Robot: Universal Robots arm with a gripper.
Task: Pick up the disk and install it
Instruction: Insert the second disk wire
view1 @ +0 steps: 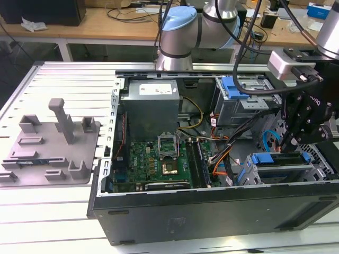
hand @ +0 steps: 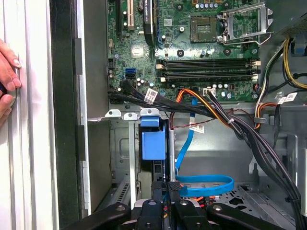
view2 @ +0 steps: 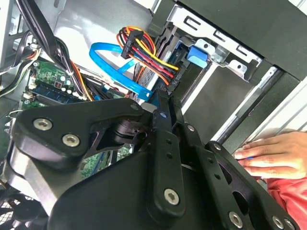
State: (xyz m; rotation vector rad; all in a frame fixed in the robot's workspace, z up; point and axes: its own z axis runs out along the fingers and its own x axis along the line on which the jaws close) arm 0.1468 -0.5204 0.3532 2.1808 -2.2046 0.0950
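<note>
Gripper fingers together, above disk seated in cage.

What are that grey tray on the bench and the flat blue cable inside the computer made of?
The tray looks like matte grey plastic: dull, even colour, moulded posts. The cable looks like flexible glossy plastic sheathing, since it bends in a smooth loop with a slight sheen.

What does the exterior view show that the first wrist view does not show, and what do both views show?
Exterior view alone: the grey fixture tray on the exterior view's left, beside the computer case, and the arm's blue-capped joint. First wrist view alone: a person's hand resting on the table outside the case. Both show the green motherboard, the blue flat cable and the gripper by the drive bay.
</note>
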